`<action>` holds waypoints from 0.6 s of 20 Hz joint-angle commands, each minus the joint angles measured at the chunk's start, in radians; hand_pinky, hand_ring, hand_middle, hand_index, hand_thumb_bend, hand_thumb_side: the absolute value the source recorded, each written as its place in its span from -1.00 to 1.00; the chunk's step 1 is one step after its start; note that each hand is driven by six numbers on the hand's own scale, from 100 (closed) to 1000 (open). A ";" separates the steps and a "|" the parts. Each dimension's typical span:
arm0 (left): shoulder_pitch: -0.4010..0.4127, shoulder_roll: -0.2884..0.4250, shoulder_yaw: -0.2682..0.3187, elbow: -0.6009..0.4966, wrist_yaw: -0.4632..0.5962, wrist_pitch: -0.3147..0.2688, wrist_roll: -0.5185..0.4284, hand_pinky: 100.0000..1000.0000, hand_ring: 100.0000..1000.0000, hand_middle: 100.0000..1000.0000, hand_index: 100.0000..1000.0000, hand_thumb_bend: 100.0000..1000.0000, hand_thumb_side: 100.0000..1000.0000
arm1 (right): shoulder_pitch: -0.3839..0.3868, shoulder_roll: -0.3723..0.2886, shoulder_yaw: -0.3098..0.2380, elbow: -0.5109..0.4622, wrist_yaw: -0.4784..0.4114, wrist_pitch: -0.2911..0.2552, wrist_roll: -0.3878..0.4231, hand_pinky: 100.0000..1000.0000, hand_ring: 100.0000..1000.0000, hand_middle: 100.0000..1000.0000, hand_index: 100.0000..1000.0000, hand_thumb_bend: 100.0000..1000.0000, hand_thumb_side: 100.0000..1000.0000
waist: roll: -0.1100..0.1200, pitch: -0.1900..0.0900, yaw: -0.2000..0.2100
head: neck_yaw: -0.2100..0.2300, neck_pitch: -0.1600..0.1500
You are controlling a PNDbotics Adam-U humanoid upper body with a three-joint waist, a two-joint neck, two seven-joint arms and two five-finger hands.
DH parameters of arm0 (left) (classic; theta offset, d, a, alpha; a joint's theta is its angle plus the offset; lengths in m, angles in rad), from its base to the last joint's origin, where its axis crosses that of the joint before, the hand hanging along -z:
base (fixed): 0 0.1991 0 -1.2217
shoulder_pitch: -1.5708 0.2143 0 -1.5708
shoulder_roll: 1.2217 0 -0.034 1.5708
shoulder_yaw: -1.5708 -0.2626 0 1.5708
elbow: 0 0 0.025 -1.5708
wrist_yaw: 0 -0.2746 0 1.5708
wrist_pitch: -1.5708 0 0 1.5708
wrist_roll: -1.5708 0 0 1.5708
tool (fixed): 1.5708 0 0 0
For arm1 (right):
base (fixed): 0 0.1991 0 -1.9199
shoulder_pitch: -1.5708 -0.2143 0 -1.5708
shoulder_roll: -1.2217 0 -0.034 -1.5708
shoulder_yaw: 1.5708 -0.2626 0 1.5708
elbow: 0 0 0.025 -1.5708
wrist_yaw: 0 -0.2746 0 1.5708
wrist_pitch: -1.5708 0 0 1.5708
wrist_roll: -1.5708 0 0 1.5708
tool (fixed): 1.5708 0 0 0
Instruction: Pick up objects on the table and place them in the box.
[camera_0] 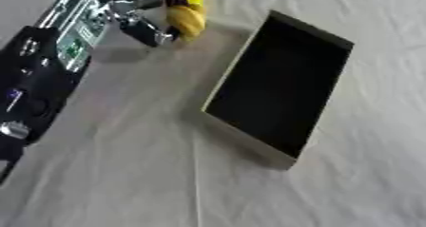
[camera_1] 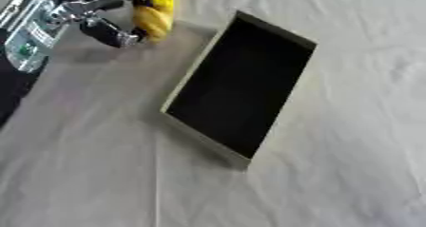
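My left hand [camera_0: 150, 17] reaches in from the upper left, its fingers curled round a yellow object [camera_0: 186, 13] with an orange-tinted lower end. The object hangs above the cloth just left of the box's far corner. The box [camera_0: 249, 136] is a shallow rectangle with pale walls and a black inside; it lies askew in the middle of the view and nothing shows inside it. My left forearm [camera_0: 50, 64], black with a silver and green panel, fills the left edge. My right hand shows in neither view.
A wrinkled white cloth [camera_1: 349, 126] covers the whole table. Bare cloth lies in front of the box and to its right.
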 commanded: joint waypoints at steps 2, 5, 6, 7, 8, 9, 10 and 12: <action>-0.026 0.044 0.017 -0.128 0.083 0.039 -0.055 0.36 0.22 0.08 0.31 -1.00 -0.96 | -0.003 -0.042 -0.018 -0.014 0.005 -0.003 -0.007 0.72 0.54 0.47 0.52 -1.00 -0.16 | -0.008 -0.037 0.002 | -0.009 0.008; -0.032 0.041 0.021 -0.217 0.165 0.066 -0.060 0.33 0.18 0.06 0.30 -1.00 -0.88 | 0.001 -0.044 -0.023 -0.014 0.007 -0.006 -0.011 0.71 0.54 0.47 0.52 -1.00 -0.18 | -0.011 -0.040 0.004 | -0.014 0.008; -0.033 0.038 0.013 -0.253 0.192 0.075 -0.061 0.32 0.14 0.03 0.28 -1.00 -0.88 | 0.002 -0.045 -0.024 -0.014 0.008 -0.007 -0.012 0.71 0.54 0.47 0.52 -1.00 -0.19 | -0.011 -0.041 0.006 | -0.016 0.008; -0.034 0.032 -0.002 -0.296 0.217 0.082 -0.061 0.32 0.14 0.03 0.28 -1.00 -0.89 | 0.004 -0.048 -0.025 -0.014 0.009 -0.007 -0.014 0.71 0.53 0.47 0.52 -1.00 -0.19 | -0.012 -0.042 0.008 | -0.019 0.008; -0.032 0.024 -0.016 -0.341 0.239 0.090 -0.065 0.32 0.13 0.02 0.28 -1.00 -0.89 | 0.005 -0.051 -0.026 -0.014 0.011 -0.008 -0.015 0.71 0.53 0.47 0.52 -1.00 -0.19 | -0.013 -0.043 0.010 | -0.023 0.008; -0.030 0.011 -0.032 -0.389 0.265 0.096 -0.068 0.31 0.13 0.02 0.27 -1.00 -0.90 | 0.005 -0.054 -0.027 -0.014 0.012 -0.008 -0.016 0.71 0.53 0.47 0.52 -1.00 -0.19 | -0.013 -0.044 0.013 | -0.028 0.008; -0.027 -0.001 -0.046 -0.436 0.286 0.105 -0.072 0.29 0.12 0.00 0.27 -1.00 -0.90 | 0.006 -0.056 -0.028 -0.014 0.014 -0.008 -0.017 0.71 0.53 0.47 0.52 -1.00 -0.20 | -0.014 -0.045 0.016 | -0.033 0.008; -0.019 -0.022 -0.074 -0.522 0.320 0.126 -0.088 0.29 0.12 0.01 0.27 -1.00 -0.88 | 0.009 -0.059 -0.028 -0.014 0.016 -0.009 -0.020 0.71 0.53 0.47 0.52 -1.00 -0.20 | -0.015 -0.048 0.022 | -0.036 0.006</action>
